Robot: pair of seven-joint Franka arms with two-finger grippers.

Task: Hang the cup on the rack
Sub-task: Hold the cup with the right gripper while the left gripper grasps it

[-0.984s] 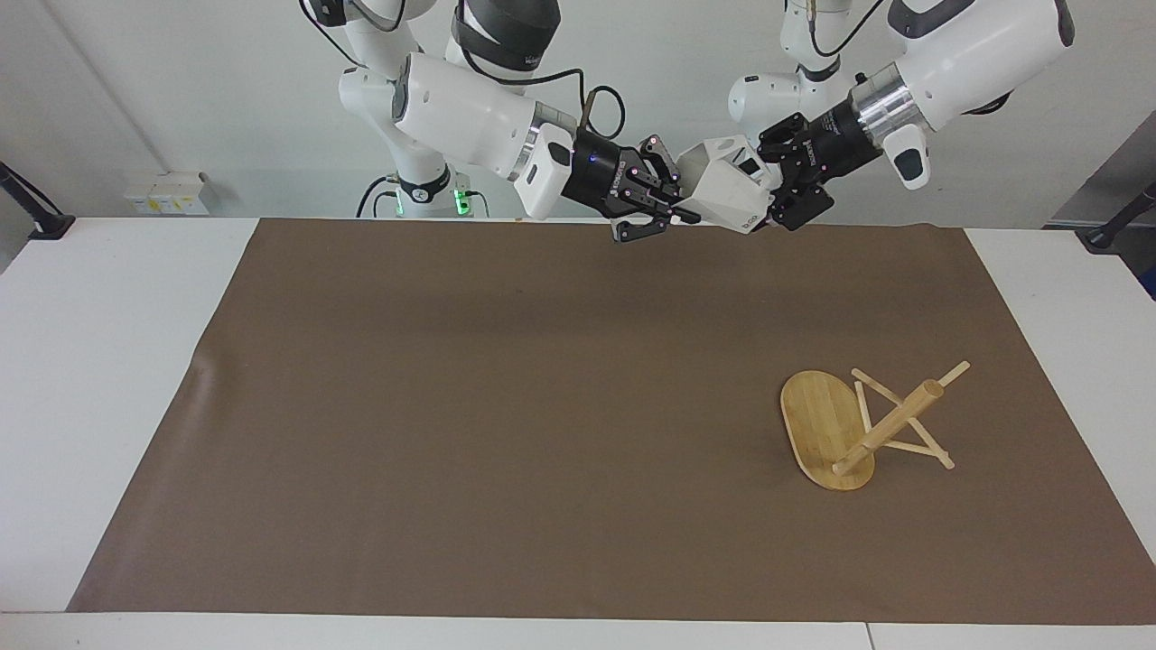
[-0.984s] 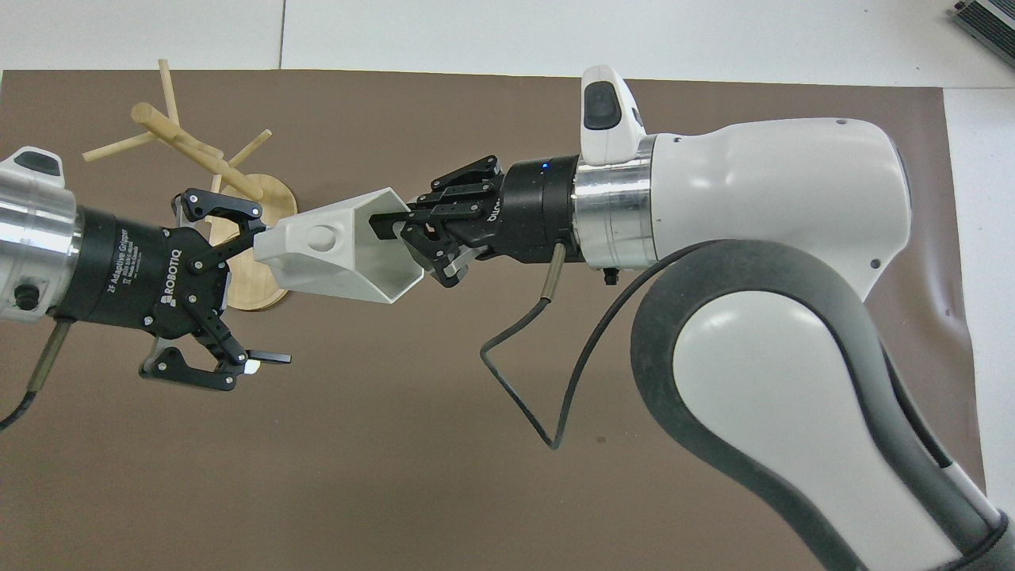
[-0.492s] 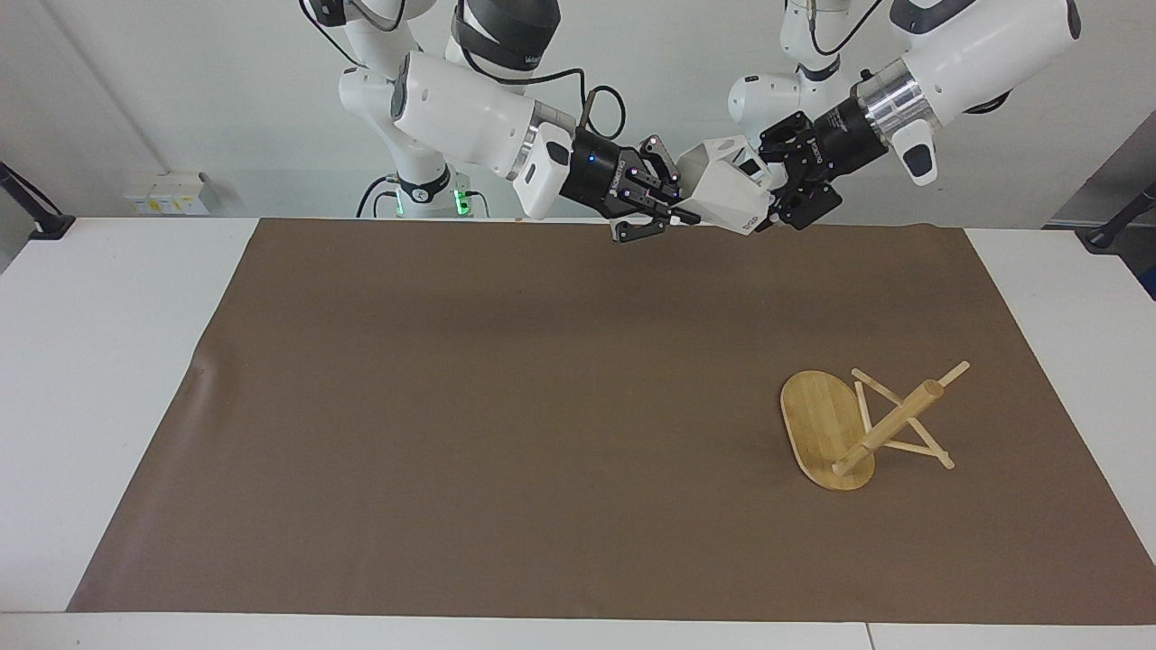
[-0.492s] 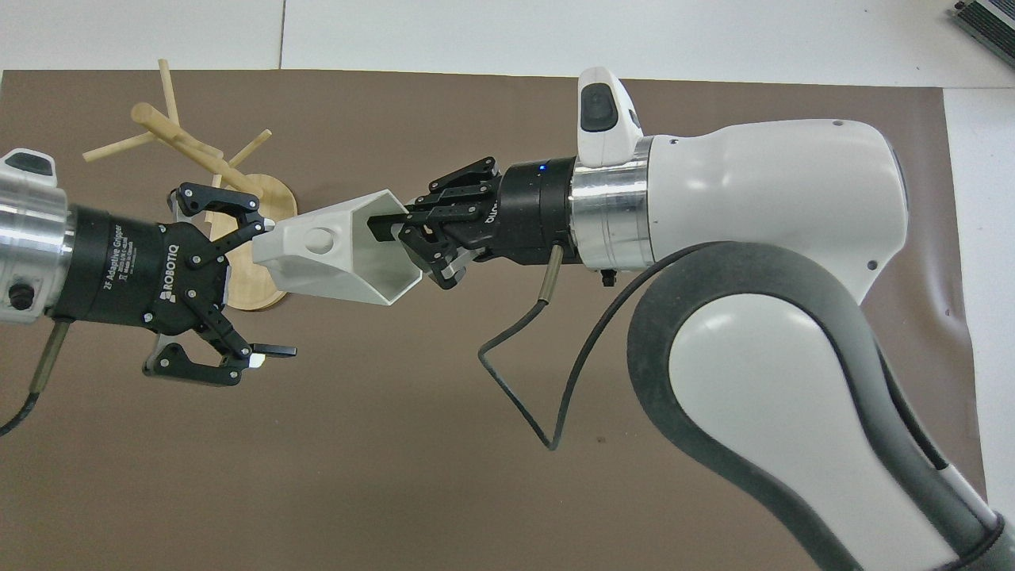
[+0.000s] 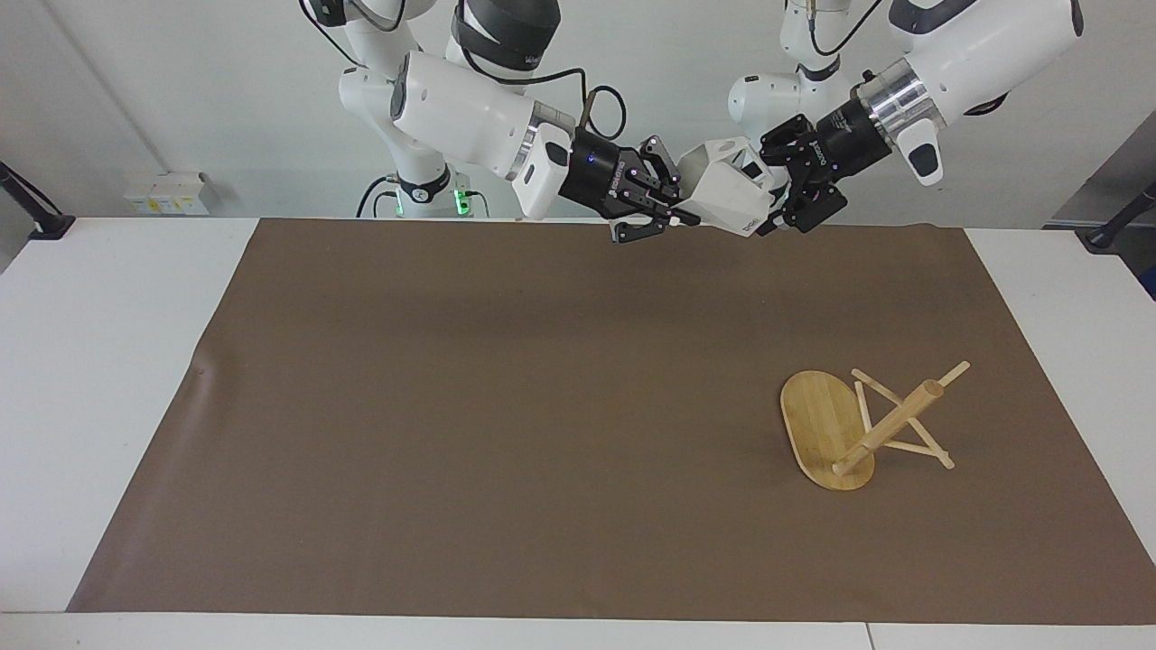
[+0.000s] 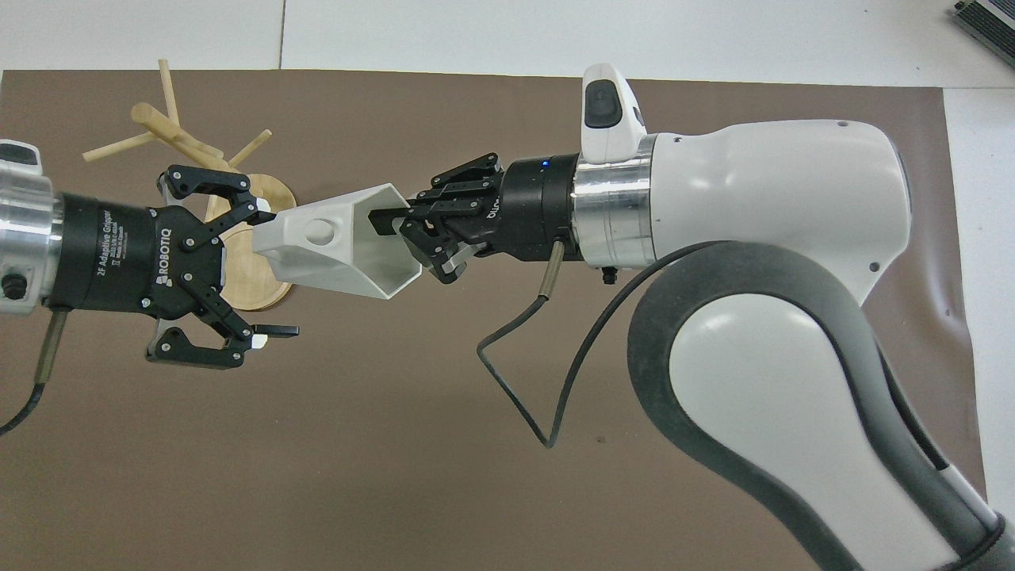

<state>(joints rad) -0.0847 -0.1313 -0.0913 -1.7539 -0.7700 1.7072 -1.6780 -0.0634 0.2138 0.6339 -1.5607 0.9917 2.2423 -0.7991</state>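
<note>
Above counter, right pincer (image 6: 400,230) clamps faceted cup (image 6: 333,250) by rim; left pincer (image 6: 266,274) wide open, empty. Risk: bamboo rack (image 5: 862,424) lies toppled, pegs unusable.

Both arms are glossy white shells with dark grey joint bands and silver wrist rings; black end effectors carry white Robotiq lettering, and thin black cables loop off them.

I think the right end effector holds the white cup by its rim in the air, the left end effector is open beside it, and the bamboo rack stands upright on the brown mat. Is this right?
One thing is wrong: the rack is not upright. It lies tipped over on the mat, post slanting, as the facing view shows. The right end effector does hold the cup by its rim, and the left end effector is open beside it.
</note>
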